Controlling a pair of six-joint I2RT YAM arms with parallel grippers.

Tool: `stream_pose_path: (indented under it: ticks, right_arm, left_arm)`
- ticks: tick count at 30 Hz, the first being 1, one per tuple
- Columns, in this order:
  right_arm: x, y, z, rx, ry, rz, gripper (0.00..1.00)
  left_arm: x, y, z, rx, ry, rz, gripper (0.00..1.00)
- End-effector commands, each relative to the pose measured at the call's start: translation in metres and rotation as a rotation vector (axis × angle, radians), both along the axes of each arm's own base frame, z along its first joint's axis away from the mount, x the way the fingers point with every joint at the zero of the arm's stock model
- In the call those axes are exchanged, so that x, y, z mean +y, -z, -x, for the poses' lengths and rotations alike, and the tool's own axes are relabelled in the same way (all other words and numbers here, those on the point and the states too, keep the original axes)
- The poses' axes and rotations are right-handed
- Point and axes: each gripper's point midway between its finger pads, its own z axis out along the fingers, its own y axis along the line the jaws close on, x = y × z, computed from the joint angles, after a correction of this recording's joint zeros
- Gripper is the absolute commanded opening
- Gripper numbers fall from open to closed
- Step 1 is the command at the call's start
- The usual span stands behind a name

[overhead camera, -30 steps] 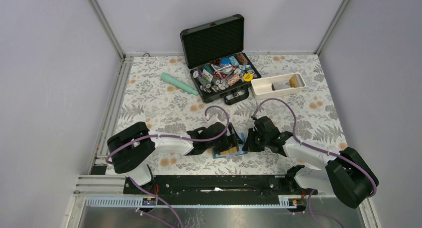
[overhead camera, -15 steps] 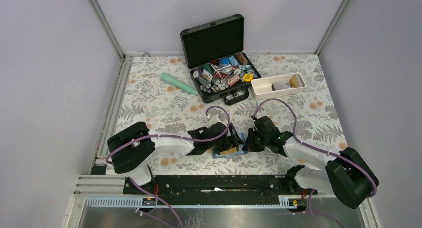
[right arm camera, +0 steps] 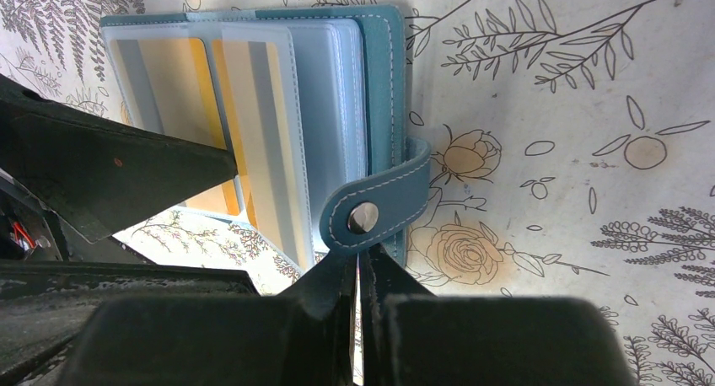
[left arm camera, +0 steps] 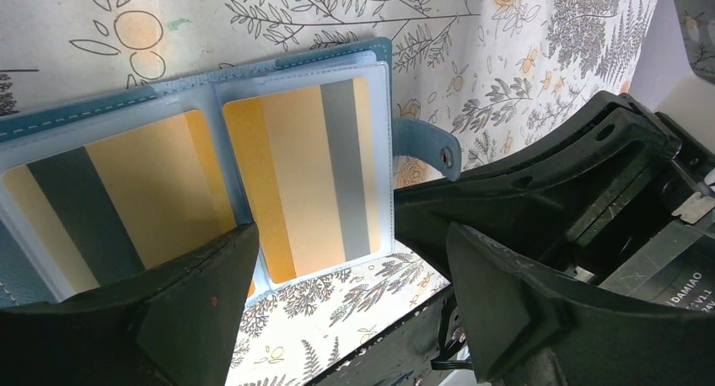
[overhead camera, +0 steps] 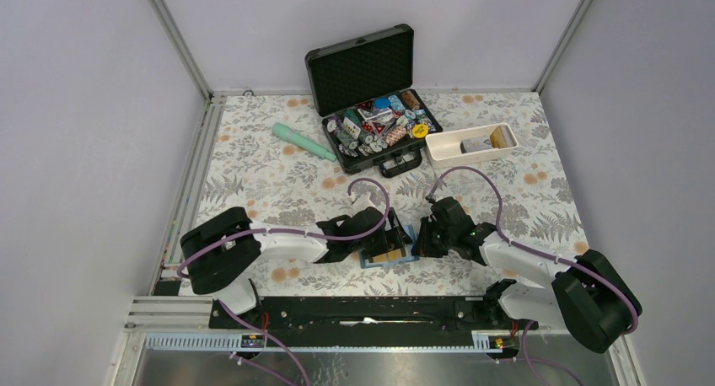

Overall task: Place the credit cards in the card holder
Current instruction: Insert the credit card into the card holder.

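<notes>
While the card holder [overhead camera: 377, 259] lies open at the lower centre of the top view, close to the near edge of the tabletop [overhead camera: 253, 175], bare flowered surface runs above it up to the black case [overhead camera: 371, 74] and the white tray [overhead camera: 470, 146] in the upper middle. Two orange-gold credit cards [left arm camera: 295, 167] sit in its clear sleeves. Stretched low from the lower left, the left hand [overhead camera: 395, 234] hangs spread over the pages. Reaching in from the lower right, the right hand [overhead camera: 422, 237] is pressed together, its tips just under the snap strap [right arm camera: 375, 205]
</notes>
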Motion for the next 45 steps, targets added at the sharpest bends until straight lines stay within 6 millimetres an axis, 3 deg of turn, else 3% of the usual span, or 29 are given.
stream_pose_path:
  ticks: [1,12,26,31,37,45]
  right_arm:
    - [-0.006,0.008,0.01,0.033,-0.005,0.028,0.0]
    - [-0.006,0.008,0.01,0.036,-0.004,0.029,0.0]
    - [-0.006,0.007,0.01,0.033,-0.004,0.03,0.0]
    - [-0.007,0.001,0.007,0.018,0.001,0.031,0.0]
    - [-0.011,-0.016,0.0,-0.027,0.019,0.045,0.21]
    - [-0.015,-0.052,-0.012,-0.128,0.042,0.044,0.46]
  left_arm:
    - [-0.002,-0.008,-0.005,-0.048,0.008,0.018,0.86]
    - [-0.013,-0.021,-0.008,-0.08,0.027,0.078,0.86]
    - [-0.026,-0.017,-0.006,-0.071,0.067,0.096,0.86]
    - [-0.026,-0.027,-0.006,-0.093,0.078,0.111,0.87]
    - [-0.008,-0.044,-0.011,-0.145,0.078,0.063,0.95]
    - [0.032,-0.047,-0.01,-0.155,0.049,-0.036,0.99]
